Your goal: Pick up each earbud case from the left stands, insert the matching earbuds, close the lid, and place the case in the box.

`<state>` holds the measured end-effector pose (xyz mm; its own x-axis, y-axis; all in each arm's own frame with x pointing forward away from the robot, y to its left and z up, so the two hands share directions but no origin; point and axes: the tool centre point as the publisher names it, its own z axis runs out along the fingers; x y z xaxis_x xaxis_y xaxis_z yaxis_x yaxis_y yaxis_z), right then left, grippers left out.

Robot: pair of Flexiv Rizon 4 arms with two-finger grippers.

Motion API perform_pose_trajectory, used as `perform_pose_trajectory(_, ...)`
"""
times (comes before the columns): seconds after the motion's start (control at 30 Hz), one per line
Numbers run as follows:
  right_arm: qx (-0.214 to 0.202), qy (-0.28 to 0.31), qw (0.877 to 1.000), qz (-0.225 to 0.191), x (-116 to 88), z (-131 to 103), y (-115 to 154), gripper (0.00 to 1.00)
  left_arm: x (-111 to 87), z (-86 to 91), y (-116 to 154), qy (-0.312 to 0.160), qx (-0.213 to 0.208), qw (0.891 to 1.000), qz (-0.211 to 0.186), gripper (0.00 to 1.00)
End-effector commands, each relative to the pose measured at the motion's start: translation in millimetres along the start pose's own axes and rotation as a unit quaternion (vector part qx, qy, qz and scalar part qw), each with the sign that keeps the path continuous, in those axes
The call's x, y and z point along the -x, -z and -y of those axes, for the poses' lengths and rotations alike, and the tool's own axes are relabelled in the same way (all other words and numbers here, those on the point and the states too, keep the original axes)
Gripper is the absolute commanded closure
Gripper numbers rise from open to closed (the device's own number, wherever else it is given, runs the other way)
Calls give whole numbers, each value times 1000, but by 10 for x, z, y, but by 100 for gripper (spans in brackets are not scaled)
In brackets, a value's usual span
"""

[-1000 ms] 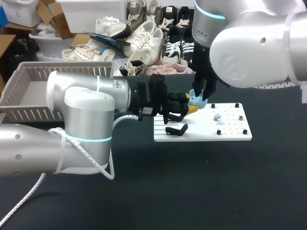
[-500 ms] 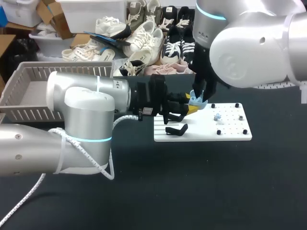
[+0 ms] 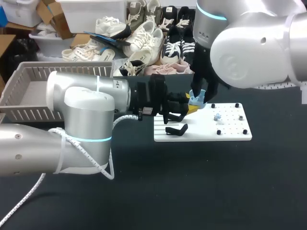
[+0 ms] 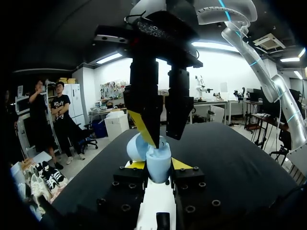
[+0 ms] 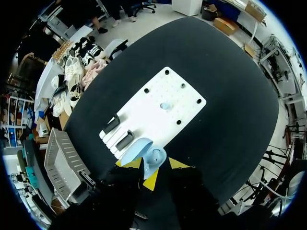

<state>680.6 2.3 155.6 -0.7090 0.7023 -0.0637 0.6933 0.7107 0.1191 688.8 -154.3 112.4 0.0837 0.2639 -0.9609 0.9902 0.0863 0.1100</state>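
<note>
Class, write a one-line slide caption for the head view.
Left gripper holds a blue earbud case, right gripper at its top.

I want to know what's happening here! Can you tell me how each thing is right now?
case, lid open, held by the left gripper.
left gripper, shut on the case.
right gripper, right over the open case.
earbud, on a peg of the white board.
stands, both empty.

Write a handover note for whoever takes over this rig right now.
Left claw: shut on the open blue case, above the board.
Right claw: at the earbud in the case's body, from above.
One earbud sits on the board; both stands bare.
Done: case picked up.
Left: insert the other earbud, close lid, put case in box.
</note>
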Motion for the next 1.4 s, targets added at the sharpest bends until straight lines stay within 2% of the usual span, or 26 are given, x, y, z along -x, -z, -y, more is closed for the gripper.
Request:
perform_pose_trajectory(0.03, 6, 0, 1000, 2, -31, 80, 57, 71, -3, 8, 1, 0, 1, 1000, 1, 100)
perform_pose_trajectory(0.3, 19, 18, 999, 19, -53, 364, 169, 70, -3, 8, 1, 0, 1, 1000, 1, 100)
perform_pose_trajectory(0.4, 24, 59, 997, 44, -47, 462, 168, 71, -3, 8, 1, 0, 1, 1000, 1, 100)
perform_pose_trajectory(0.53, 30, 110, 991, 71, -11, 602, 131, 67, -3, 8, 1, 0, 1, 1000, 1, 100)
perform_pose_trajectory(0.8, 52, 182, 979, 80, 157, 808, -71, 65, -3, 8, 1, 0, 1, 1000, 1, 100)
perform_pose_trajectory(1.0, 60, 209, 974, 61, 266, 779, -363, 65, -3, 8, 1, 0, 1, 1000, 1, 100)
perform_pose_trajectory(1.2, 66, 227, 971, 36, 402, 664, -670, 66, -3, 8, 1, 0, 1, 1000, 1, 100)
perform_pose_trajectory(1.4, 66, 240, 968, 24, 522, 527, -869, 65, -3, 8, 1, 0, 1, 1000, 1, 100)
